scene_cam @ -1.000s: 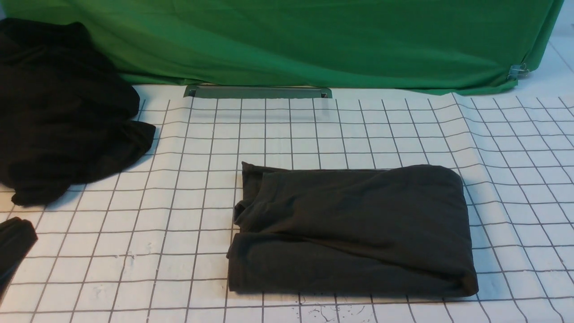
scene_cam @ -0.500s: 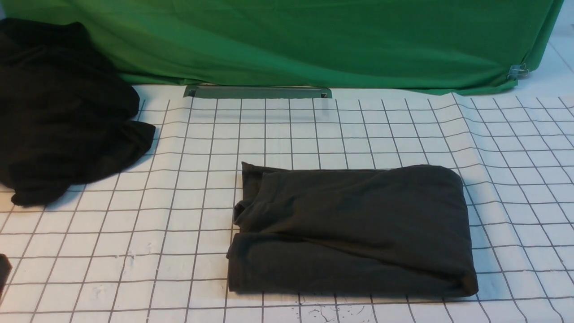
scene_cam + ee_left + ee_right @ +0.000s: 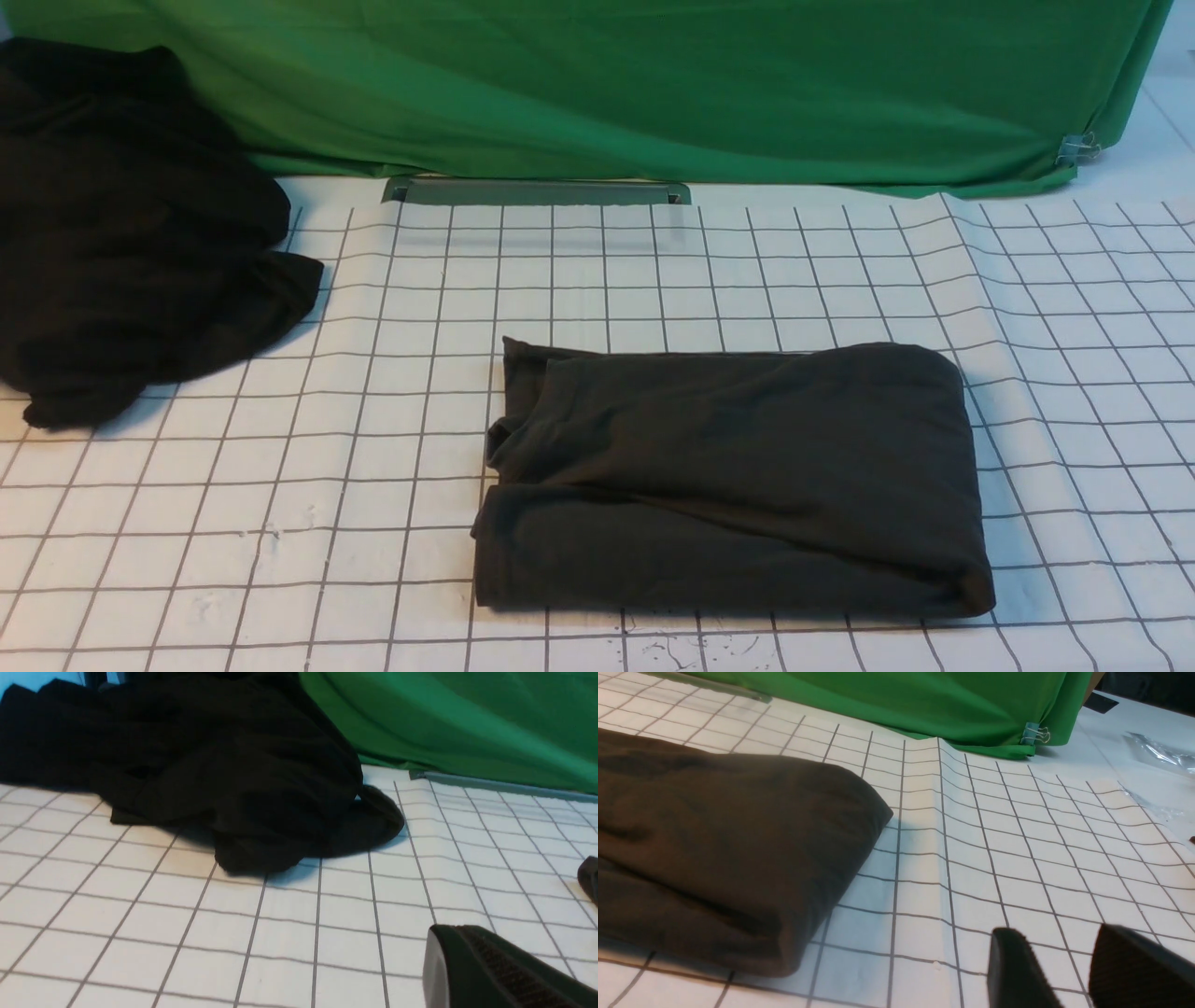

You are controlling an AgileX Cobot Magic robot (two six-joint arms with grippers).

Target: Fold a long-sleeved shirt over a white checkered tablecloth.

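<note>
- Front view: white checkered tablecloth (image 3: 653,271) covers the counter; it is thin and ripples near its right edge, so I judge it will drag if the load on it is pulled.
- Long-sleeved shirt (image 3: 738,476) lies folded into a compact rectangle, centre-right and on the near part of the cloth. Folding looks about done.
- Handling, as a judgement: soft cotton, limp, light, no stiffness; the layers will slide and sag if lifted at one point.
- Best hold: pinch all layers at the rounded fold on its right edge (image 3: 859,812), plus the opposite end.
- Left end shows loose stepped edges; avoid a single-layer grab there.
- Left gripper (image 3: 490,970): jaws closed, empty, well apart from the shirt.
- Right gripper (image 3: 1069,970): jaws part open, empty, near the shirt's right edge.
</note>
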